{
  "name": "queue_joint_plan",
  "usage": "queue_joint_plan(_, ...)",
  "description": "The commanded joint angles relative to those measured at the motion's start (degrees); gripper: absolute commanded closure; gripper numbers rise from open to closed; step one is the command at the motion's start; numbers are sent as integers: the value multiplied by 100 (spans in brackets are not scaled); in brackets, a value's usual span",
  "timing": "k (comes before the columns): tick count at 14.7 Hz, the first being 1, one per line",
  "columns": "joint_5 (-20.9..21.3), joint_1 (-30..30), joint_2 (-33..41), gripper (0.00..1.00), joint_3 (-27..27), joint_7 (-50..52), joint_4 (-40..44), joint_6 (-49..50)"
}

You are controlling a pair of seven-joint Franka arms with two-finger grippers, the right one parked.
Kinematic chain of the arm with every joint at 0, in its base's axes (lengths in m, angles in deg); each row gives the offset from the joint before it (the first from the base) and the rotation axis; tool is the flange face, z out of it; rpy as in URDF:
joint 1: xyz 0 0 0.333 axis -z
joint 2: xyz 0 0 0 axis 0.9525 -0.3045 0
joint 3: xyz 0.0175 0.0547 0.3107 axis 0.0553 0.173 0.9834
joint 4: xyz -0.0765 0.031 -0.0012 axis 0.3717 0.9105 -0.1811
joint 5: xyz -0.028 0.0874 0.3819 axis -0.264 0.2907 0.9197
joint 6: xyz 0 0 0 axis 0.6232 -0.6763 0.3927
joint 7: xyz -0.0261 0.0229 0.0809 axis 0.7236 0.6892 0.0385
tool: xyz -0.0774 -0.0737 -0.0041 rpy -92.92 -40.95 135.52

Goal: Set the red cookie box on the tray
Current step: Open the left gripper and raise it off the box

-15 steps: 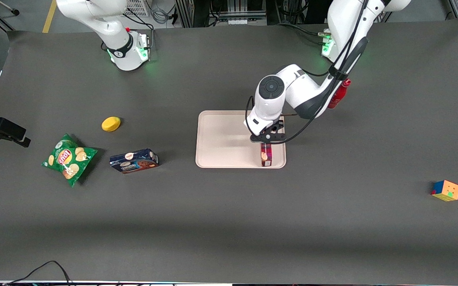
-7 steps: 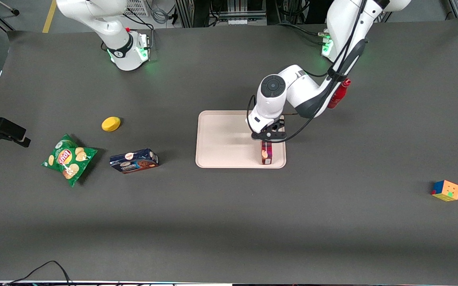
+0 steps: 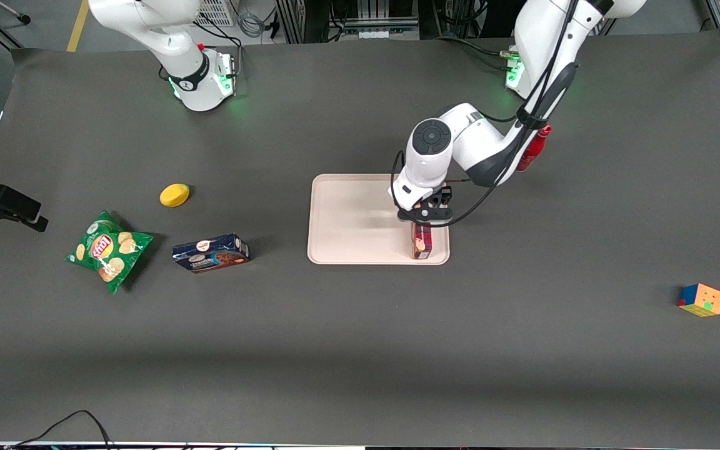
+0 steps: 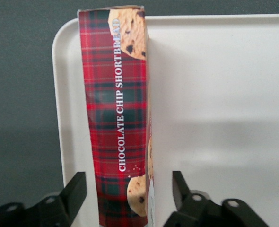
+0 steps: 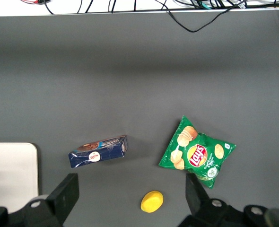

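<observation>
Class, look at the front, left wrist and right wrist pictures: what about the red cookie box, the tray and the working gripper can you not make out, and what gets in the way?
- Front view: the arm covers the red cookie box end farther from the camera, and part of the tray.
- Left wrist view: the picture edge cuts off the box's near end and the open gripper body.
- Right wrist view: only a tray corner shows.

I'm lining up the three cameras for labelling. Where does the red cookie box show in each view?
Front view: the red cookie box stands on the tray, by the tray's edge toward the working arm's end, under the gripper.
Left wrist view: the box lies between the open fingers, along the tray's rim.
Right wrist view: not in it.
Shared landmark: the tray, whose corner shows there too.
</observation>
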State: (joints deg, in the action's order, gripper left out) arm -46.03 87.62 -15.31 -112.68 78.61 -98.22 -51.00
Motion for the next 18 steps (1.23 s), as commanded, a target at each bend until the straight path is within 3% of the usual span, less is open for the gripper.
queue_joint_plan(1, 95, -5, 73, 0, 19, 158, -58, -70)
queue_joint_plan(6, 42, 3, 143, 0, 10, 132, 151, 70)
queue_joint_plan(8, -10, -5, 231, 0, -60, 70, 816, 1163)
queue_joint_plan(10, -325, -5, 275, 0, -191, -26, 1748, 2499)
queue_joint_plan(14, -608, -23, 617, 0, -96, -1044, 3060, 4269)
queue_joint_plan(18, -704, -58, 1292, 0, 772, -2606, 3334, 5071)
